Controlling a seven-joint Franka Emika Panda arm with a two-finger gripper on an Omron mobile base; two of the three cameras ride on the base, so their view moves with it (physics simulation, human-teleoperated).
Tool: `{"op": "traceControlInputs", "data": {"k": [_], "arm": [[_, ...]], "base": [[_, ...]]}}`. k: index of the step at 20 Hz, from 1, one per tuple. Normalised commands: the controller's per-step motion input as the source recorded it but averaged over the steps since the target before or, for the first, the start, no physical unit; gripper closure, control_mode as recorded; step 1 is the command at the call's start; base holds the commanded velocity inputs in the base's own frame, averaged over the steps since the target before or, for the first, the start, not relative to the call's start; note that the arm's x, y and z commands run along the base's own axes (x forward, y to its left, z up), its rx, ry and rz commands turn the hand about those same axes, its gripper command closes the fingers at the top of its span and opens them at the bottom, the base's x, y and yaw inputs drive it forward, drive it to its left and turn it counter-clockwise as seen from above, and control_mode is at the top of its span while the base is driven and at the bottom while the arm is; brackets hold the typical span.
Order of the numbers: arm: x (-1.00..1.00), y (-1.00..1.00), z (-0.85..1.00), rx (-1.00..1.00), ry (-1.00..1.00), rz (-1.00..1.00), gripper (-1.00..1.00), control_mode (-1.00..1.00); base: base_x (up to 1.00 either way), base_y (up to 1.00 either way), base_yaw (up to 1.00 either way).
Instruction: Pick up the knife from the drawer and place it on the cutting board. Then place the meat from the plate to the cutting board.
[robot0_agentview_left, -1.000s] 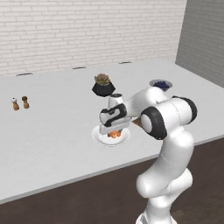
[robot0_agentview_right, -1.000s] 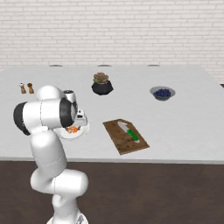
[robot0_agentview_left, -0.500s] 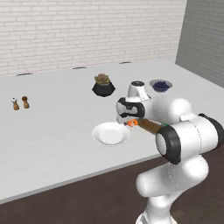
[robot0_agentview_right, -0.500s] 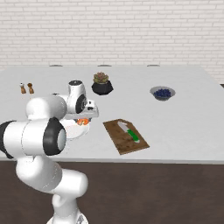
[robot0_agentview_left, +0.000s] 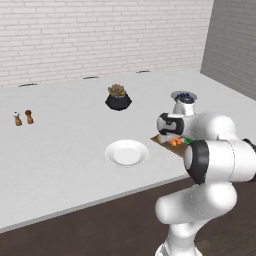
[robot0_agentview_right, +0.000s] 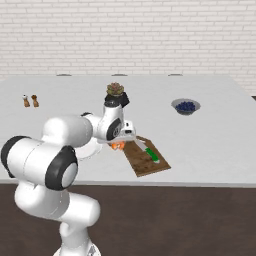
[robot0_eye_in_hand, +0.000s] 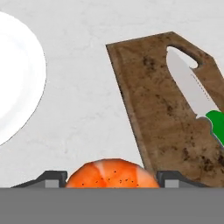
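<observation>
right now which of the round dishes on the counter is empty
The white plate left of the cutting board is bare; the smaller grey bowl farther back holds dark contents.

White brick wall (robot0_agentview_left: 100, 35), grey countertop (robot0_agentview_left: 60, 150), dark floor (robot0_agentview_right: 200, 220).

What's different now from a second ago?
The claw has lifted the meat off the plate and swung it sideways to the near edge of the cutting board, still gripping it. The plate is now bare. The knife stayed lying on the board, and the plant pot, shakers and grey bowl haven't moved.
</observation>
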Motion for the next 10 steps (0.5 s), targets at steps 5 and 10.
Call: {"op": "traceControlInputs", "data": {"k": [5,10], "arm": [[0.06,-0.94,-0.20,-0.01,0.01,0.00,1.00,-1.00],[0.02,-0.48,-0.37,-0.03,0.00,0.00,1.00,-1.00]], "base": [[0.00,0.00,0.00],[0.00,0.00,0.00]]}}
